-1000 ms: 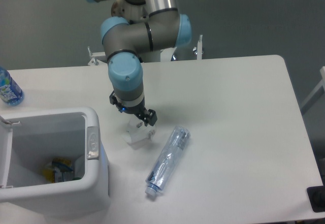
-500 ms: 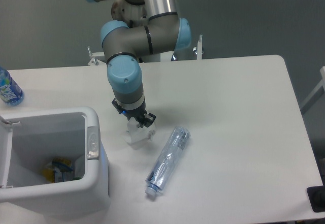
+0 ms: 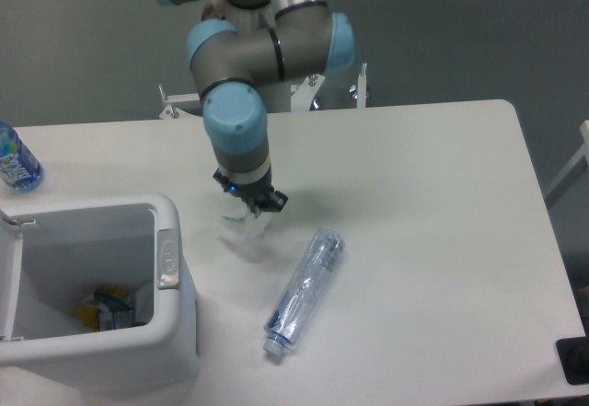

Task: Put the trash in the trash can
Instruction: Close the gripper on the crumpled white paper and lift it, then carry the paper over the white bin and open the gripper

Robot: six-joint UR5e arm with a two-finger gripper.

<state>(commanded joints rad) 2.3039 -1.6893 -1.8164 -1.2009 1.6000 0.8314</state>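
Observation:
The small wrinkly white wrapper (image 3: 241, 229) hangs just under my gripper (image 3: 250, 209), which is shut on its top, with a faint shadow on the table beneath it. The clear bluish bottle (image 3: 305, 291) lies on its side on the table, to the lower right of the gripper, cap end toward the front edge. The white trash can (image 3: 177, 332) stands at the front left, open, with its grey latch (image 3: 168, 259) facing the wrapper. The gripper is just right of the can's far right corner.
A blue-labelled water bottle (image 3: 15, 161) stands at the far left edge of the table. Yellow and blue packaging (image 3: 104, 307) lies inside the can. A dark object (image 3: 574, 360) sits at the table's front right corner.
The gripper turned and shifted slightly right and up. The wrapper moved up and left with it, off its earlier spot on the table. The clear bottle has not moved.

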